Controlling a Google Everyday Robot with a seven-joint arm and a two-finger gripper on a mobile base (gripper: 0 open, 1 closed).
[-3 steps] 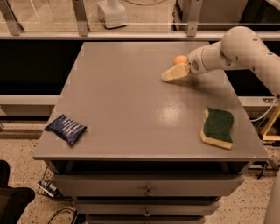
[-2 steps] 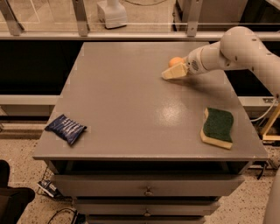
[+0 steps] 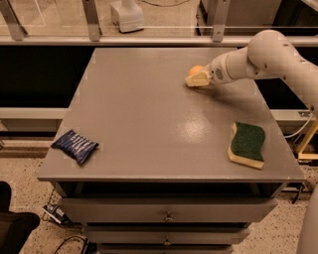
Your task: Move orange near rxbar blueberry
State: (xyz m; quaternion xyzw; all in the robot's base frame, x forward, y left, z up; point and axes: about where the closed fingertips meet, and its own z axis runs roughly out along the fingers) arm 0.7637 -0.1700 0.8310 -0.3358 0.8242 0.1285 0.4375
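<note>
- The gripper (image 3: 197, 79) sits low over the far right part of the grey table (image 3: 144, 114), at the end of a white arm (image 3: 268, 57) that reaches in from the right and is cut off by the picture's edge.
- The orange (image 3: 195, 70) is right at the gripper's tip, on the far side of it. Only its upper curve shows above the pale end of the gripper; the rest is hidden.
- Whether the gripper is clamped on the orange or merely pressed against it cannot be told, because the tip covers the place where they meet.
- It is also unclear whether the orange rests on the tabletop or is held just above it.
- The rxbar blueberry (image 3: 75, 145) lies flat near the front left corner of the table — well apart from the orange, which is diagonally across the surface. Its pale print is too small to read.
- A green-topped sponge (image 3: 247, 144) with a yellow underside lies near the front right edge, apart from both the orange and the bar.
- Below the tabletop are drawers (image 3: 168, 217) with small knobs; the lowest one is cut off at the bottom.
- Beyond the far edge stands a white object (image 3: 126, 15), cut off at the top — what it is cannot be made out.
</note>
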